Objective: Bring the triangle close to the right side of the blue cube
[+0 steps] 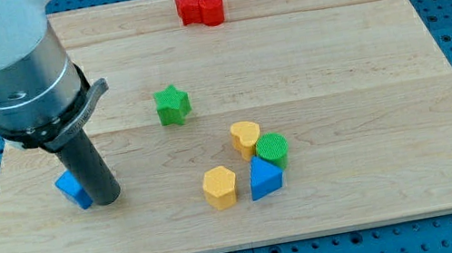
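The blue triangle (264, 179) lies on the wooden board (365, 76) at the lower middle, touching the green cylinder (272, 149) above it and next to the yellow hexagon (220, 187) on its left. The blue cube (73, 189) sits at the view's lower left, partly hidden behind my rod. My tip (107, 200) rests on the board right against the cube's right side, far to the left of the triangle.
A yellow heart-shaped block (246, 136) sits just to the left of the green cylinder. A green star (173, 104) lies at the board's middle. A red block (200, 8) lies near the top edge. The arm's grey body (13, 61) fills the upper left.
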